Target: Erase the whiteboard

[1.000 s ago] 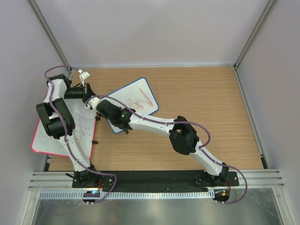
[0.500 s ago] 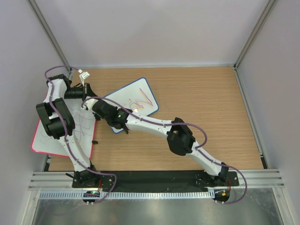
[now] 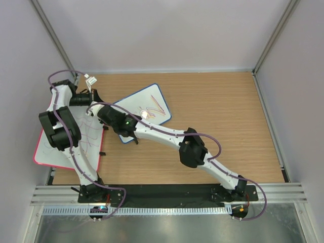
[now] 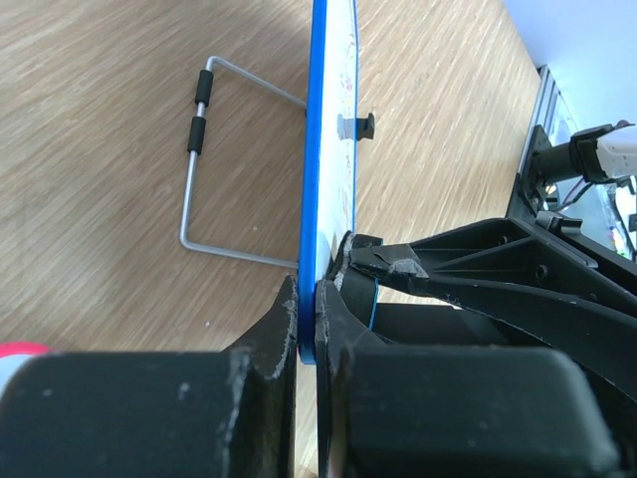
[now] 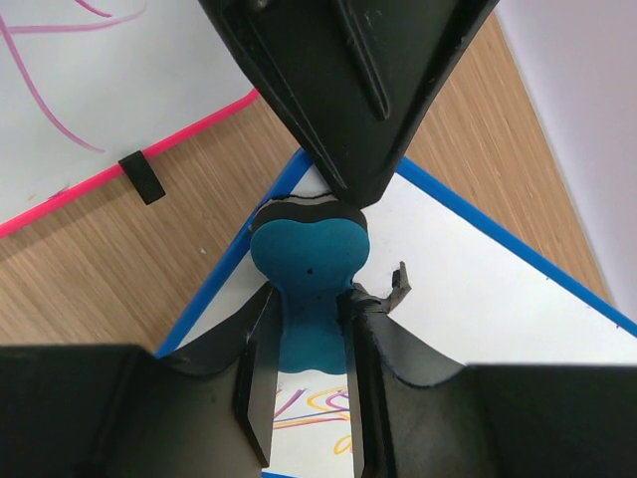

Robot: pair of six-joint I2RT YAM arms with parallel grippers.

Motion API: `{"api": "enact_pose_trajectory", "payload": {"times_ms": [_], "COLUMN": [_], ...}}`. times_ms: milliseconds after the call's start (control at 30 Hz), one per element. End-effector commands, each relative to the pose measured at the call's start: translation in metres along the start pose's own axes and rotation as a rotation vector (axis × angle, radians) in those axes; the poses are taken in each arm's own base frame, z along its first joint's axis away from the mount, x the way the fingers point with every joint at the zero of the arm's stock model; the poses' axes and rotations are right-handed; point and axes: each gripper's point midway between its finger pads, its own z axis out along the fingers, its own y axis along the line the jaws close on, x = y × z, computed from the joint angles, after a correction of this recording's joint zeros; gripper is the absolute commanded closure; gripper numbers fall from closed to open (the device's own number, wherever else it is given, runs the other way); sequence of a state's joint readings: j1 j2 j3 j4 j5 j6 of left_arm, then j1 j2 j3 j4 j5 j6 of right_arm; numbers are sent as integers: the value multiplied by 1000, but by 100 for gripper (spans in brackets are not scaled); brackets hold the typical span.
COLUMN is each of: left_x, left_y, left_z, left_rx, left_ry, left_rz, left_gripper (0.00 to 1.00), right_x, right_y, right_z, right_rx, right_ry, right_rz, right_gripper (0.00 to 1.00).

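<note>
The blue-framed whiteboard [image 3: 147,104] lies tilted at the table's middle left, with red, purple and yellow scribbles [image 3: 153,109] on its right part. In the left wrist view its frame [image 4: 317,149] shows edge-on. My left gripper [image 3: 97,101] is shut on the board's left corner [image 4: 307,324]. My right gripper [image 3: 105,116] is shut on a teal eraser [image 5: 309,254]. The eraser sits on the white surface [image 5: 478,289] at that same corner, right below the left gripper's fingers [image 5: 348,90]. Scribbles [image 5: 309,403] show beneath my right fingers.
A larger pink-framed whiteboard [image 3: 38,147] with purple scribbles lies at the left edge, under my left arm; it also shows in the right wrist view [image 5: 100,90]. A wire stand [image 4: 194,179] lies on the wood behind the blue board. Walls enclose the table.
My right gripper has moved the eraser slightly leftward toward the corner held by the left gripper. The left gripper and the board have stayed put.
</note>
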State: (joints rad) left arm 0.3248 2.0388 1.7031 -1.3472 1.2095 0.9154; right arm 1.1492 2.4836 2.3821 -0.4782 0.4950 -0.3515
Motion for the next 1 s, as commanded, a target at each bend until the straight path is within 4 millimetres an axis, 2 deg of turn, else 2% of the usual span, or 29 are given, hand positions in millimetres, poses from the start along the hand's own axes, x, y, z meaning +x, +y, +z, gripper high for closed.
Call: {"api": "enact_pose_trajectory", "payload": {"times_ms": [0,333,400,433,500,533,600,633,667,733,867,967], "left_x": [-4,-4,-4,-5,-6,-7,-8,-8,-9,-9,-6,-4], "left_y": [-24,-23,-22,-22,-21,-21,-20,-19,-20,-18,-18,-17], "left_z": [-3,-1,-2,-1,-2,-2,-2,-2,-1,-2,-1,-1], "left_rx": [0,-1,-4,-5,-9,-11,-13,-15,-14,-15,-14,-18], "left_ry": [18,19,17,17,13,14,12,13,14,13,17,22], "left_rz": [34,30,31,28,33,34,37,38,39,37,30,31], "left_gripper": [100,100,100,100,100,100,100,100,100,100,100,100], "right_x": [-29,-26,-15,7,22,44,53,76,70,86,96,86], "right_y": [-35,-29,-26,-16,-9,3,15,32,32,42,52,48], "right_z": [2,1,2,6,0,-5,-9,-11,-16,-18,-16,-15], "right_rx": [89,57,57,43,23,-3,-16,-42,-38,-42,-58,-52], "right_ry": [-86,-81,-47,6,40,84,73,110,85,115,128,111], "right_rz": [87,99,82,58,47,29,51,34,71,71,102,103], "right_gripper": [99,99,99,99,99,99,99,99,99,99,99,99]}}
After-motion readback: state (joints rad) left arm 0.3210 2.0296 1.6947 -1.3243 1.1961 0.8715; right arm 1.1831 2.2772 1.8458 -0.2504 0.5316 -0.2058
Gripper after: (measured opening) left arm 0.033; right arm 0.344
